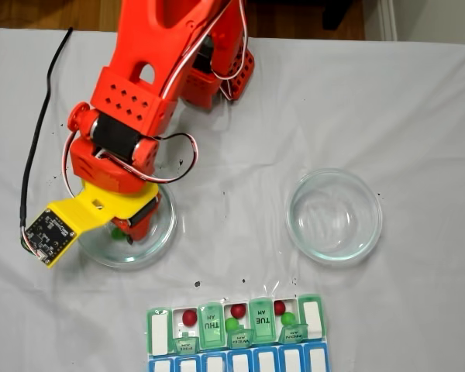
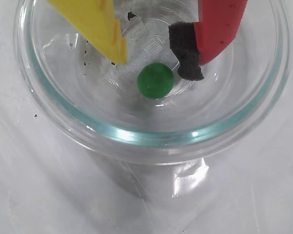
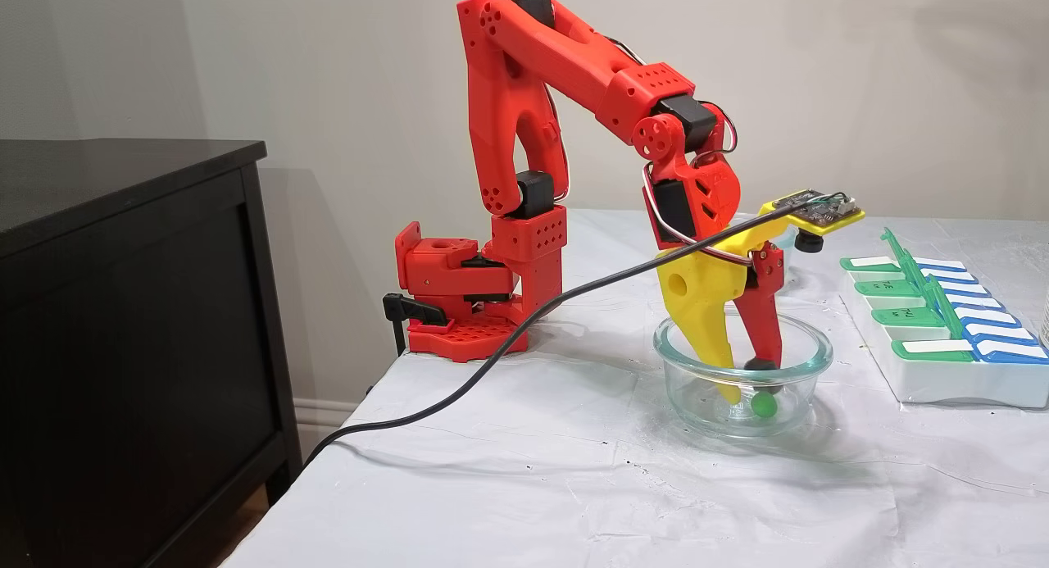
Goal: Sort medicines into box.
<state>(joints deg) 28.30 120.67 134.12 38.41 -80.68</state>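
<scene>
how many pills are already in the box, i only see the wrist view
Observer: Five: three red pills and two green pills, in open compartments of the pill organizer.
Operator: is there another dish to clear
Observer: A second glass dish sits to the right in that fixed view, with nothing in it.
Operator: where's the box from my dish
Observer: Below and to the right of your dish in the same view, apart from it.

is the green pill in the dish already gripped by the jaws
No, in the wrist view the green pill lies loose on the dish floor between the open jaws.
</scene>
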